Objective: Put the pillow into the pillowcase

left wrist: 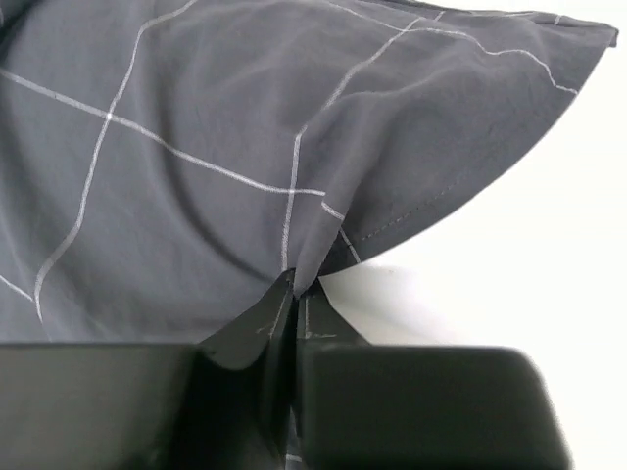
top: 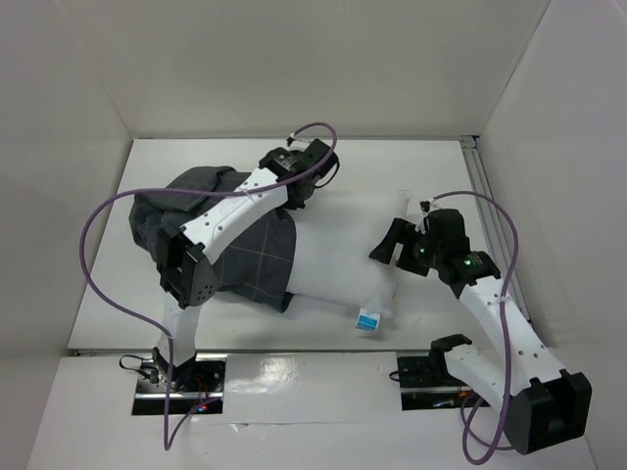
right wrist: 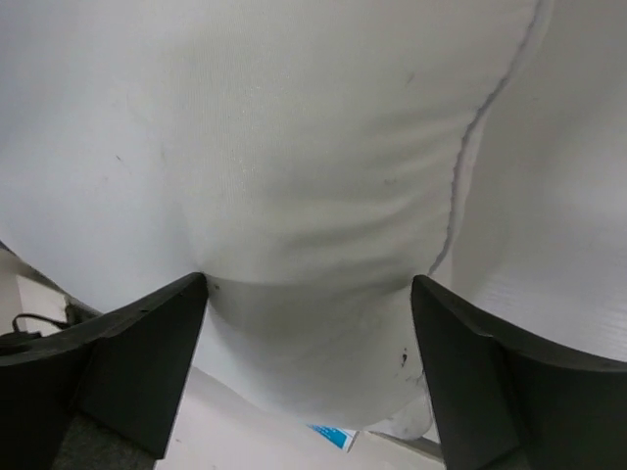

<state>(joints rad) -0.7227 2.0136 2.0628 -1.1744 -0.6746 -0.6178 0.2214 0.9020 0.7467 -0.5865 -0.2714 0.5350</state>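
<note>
The white pillow [top: 343, 255] lies across the middle of the table, its blue-and-white tag [top: 368, 319] at the near edge. Its left end sits inside the dark grey checked pillowcase [top: 250, 259], which is bunched up on the left. My left gripper [top: 306, 188] reaches over the pillowcase to its far edge. In the left wrist view this gripper [left wrist: 294, 286] is shut on a pinch of the pillowcase [left wrist: 196, 147] hem. My right gripper [top: 394, 250] is at the pillow's right end. It stands open [right wrist: 309, 289], with the pillow [right wrist: 294, 166] bulging between its fingers [right wrist: 147, 343].
White walls close in the table at the back and on both sides. A metal rail [top: 490, 201] runs along the right edge. Purple cables [top: 93, 255] loop off both arms. The left arm's links [top: 220, 220] lie across the pillowcase.
</note>
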